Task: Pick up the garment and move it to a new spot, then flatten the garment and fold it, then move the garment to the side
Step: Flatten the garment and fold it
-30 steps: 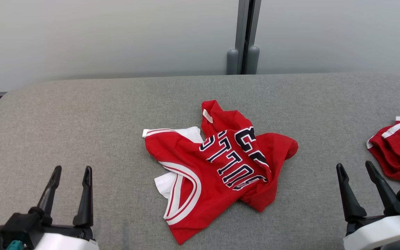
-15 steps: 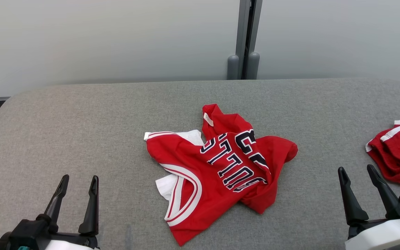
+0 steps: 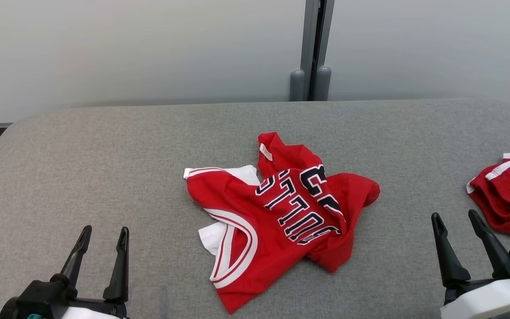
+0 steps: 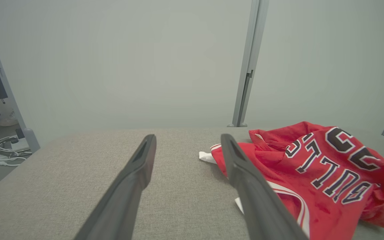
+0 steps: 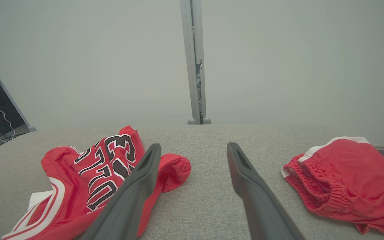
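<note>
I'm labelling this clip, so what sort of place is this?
Probably a lab or test room for folding clothes: a padded grey table with a crumpled red jersey and red shorts, plain pale partition panels behind, loose cables beside it.

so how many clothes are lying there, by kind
jersey: 1
shorts: 1
total: 2
</note>
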